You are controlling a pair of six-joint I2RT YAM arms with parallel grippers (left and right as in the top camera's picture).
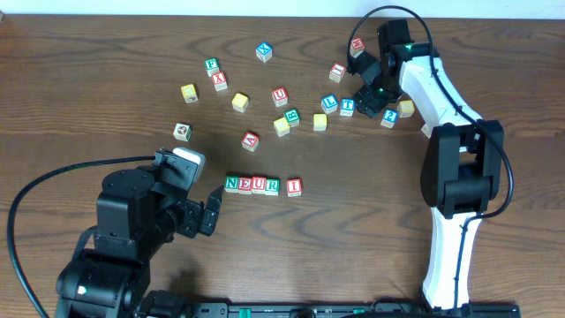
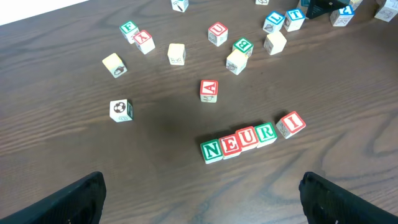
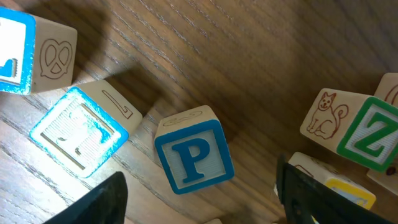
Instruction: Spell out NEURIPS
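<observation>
I saw wooden cube with blue letter P (image 3: 193,155) far up-right of wooden block row N-E-U-R-I (image 1: 262,185). Right gripper (image 3: 200,198) hung over it, fingers wide apart, empty, P between them. Left gripper (image 1: 208,210) just left of row, spread, empty. Right arm nearer, I judged.

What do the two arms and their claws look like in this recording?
The left arm is all black, with a pale block near its wrist and a black cable trailing off. The right arm has white links, black joints, a black cable loop and a small green light. The left claw and right claw both have black fingers.
</observation>
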